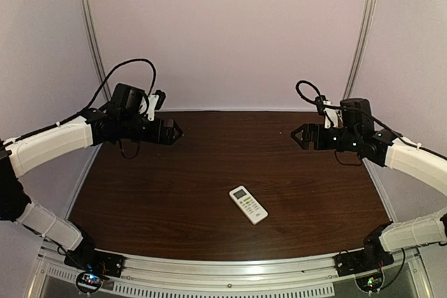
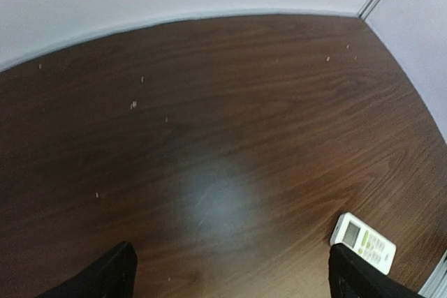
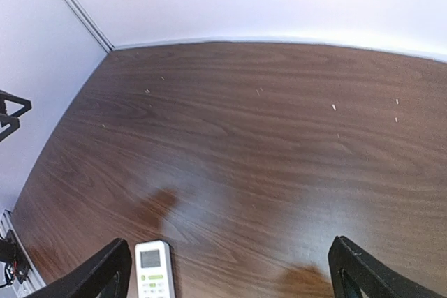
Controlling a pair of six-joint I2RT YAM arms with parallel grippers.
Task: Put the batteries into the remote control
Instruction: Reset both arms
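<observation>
"Dark wood-grain table [image 1: 209, 151], pale walls [image 1: 230, 33] on three sides. Where on it did the remote control [image 1: 248, 204] lie?"

"Toward the near edge, a little to the right of the midline. It was flat and face up, with the display end toward the far left and the button end toward the near right, so its long axis ran diagonally across the board."

"And the two tools?"

"Both hung raised above the far half, well apart from the handset. The left gripper [image 1: 174, 131] was at the left side and the right gripper [image 1: 299, 136] at the right, tips turned toward each other. Each wrist camera showed its own fingers [image 2: 105, 277] [image 3: 98, 273] spread wide at the bottom corners of the frame, with nothing between them."

"Which arm stood nearer?"

"The right one, by a small margin, I judged. From its wrist the remote sat low and to the left, just beside one finger's edge in the frame. From the left wrist it sat low and far to the right. Either arm would have had to come down and toward the near edge, and turn its jaws across that diagonal."

"The batteries?"

"None could be made out in any view. The remote's back was hidden against the table, so whether its compartment was filled could not be told."
</observation>
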